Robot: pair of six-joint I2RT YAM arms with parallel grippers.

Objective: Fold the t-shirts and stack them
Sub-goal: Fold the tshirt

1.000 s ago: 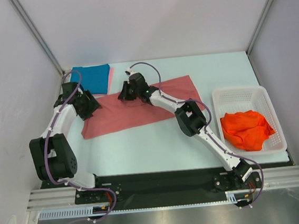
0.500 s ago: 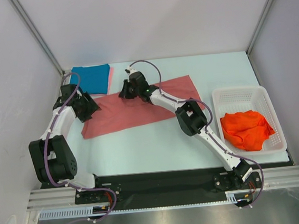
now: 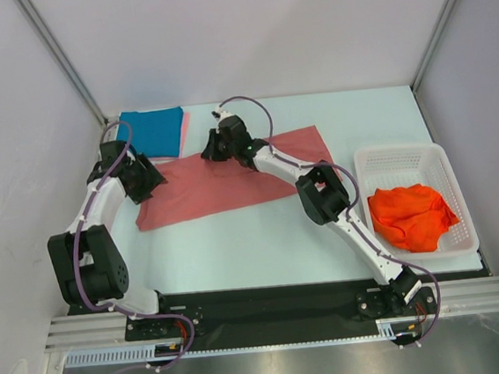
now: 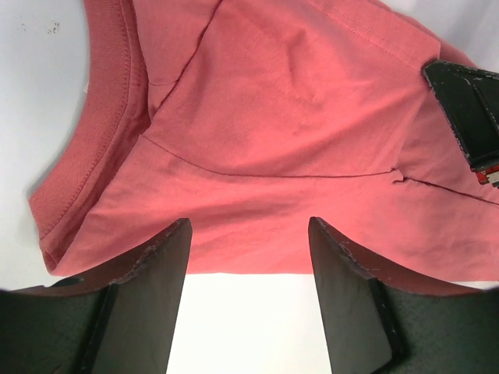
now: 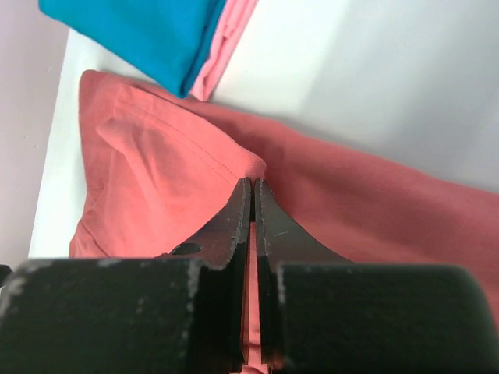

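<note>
Pale table (image 3: 263, 239), white walls (image 3: 244, 37), salmon t-shirt (image 3: 197, 196) spread out, white basket (image 3: 402, 147)

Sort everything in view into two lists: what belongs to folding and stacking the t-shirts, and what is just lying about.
Job: salmon-red shirt, pinched by the right gripper; teal shirt; pink shirt; orange-red shirts.
Lying about: white basket; table.
</note>
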